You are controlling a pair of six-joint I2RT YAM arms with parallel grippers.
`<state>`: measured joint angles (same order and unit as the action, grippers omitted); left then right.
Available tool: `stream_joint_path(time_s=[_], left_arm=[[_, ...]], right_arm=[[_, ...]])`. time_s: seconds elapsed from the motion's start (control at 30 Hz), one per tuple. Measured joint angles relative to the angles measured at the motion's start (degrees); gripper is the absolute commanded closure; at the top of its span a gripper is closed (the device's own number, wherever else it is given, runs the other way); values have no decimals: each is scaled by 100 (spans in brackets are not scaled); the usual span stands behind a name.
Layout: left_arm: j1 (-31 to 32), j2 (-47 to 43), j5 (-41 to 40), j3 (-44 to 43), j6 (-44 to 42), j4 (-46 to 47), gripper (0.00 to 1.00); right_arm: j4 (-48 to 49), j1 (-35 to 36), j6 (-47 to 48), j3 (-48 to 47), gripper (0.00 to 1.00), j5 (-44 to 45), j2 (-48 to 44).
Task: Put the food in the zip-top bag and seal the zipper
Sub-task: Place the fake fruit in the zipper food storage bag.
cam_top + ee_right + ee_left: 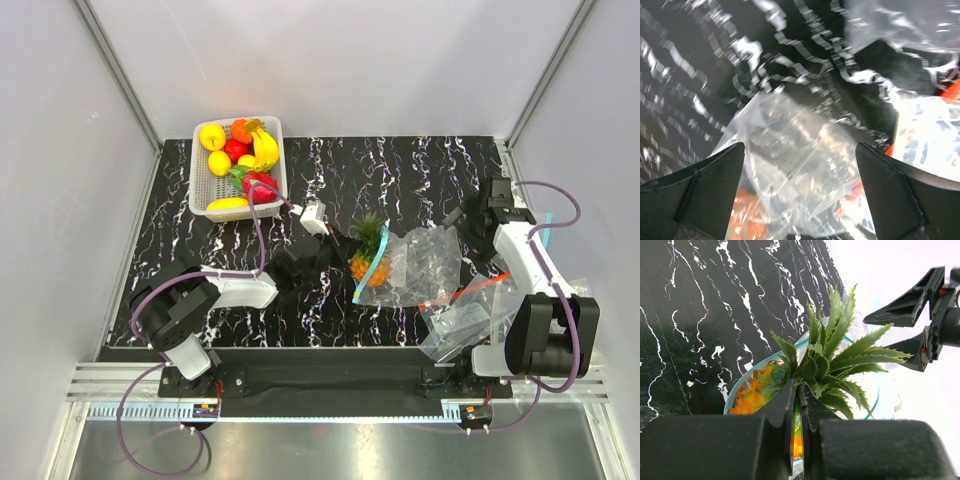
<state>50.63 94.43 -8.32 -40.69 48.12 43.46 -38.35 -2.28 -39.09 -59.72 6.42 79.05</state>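
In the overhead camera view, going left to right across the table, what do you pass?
White plastic basket of toy fruit → left gripper → orange toy pineapple with green crown → crinkly clear zip-top bag with teal strip → right gripper.

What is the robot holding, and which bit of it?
The left gripper seems to pinch the toy pineapple by its green crown. The right gripper holds nothing.

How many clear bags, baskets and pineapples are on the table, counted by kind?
Clear bags: 3, the teal-strip bag, the red-strip bag and another teal-strip bag by the right arm
White basket: 1
Pineapple: 1
Total: 5
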Motion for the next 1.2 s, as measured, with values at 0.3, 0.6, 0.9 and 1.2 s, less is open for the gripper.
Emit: stream_joint_path(time_s=[0.3, 0.6, 0.9, 1.2], left_arm=[[0, 125, 149, 11, 212, 122, 100], [0, 424, 310, 197, 883, 501, 100], [79, 811, 555, 201, 1344, 614, 100], [658, 1040, 527, -133, 1300, 251, 100]], right_arm=[[656, -317, -251, 557, 0, -216, 24], [1335, -317, -474, 1261, 0, -811, 247], [1668, -317, -535, 1346, 0, -1108, 269], [1670, -317, -533, 1357, 0, -1202, 269]])
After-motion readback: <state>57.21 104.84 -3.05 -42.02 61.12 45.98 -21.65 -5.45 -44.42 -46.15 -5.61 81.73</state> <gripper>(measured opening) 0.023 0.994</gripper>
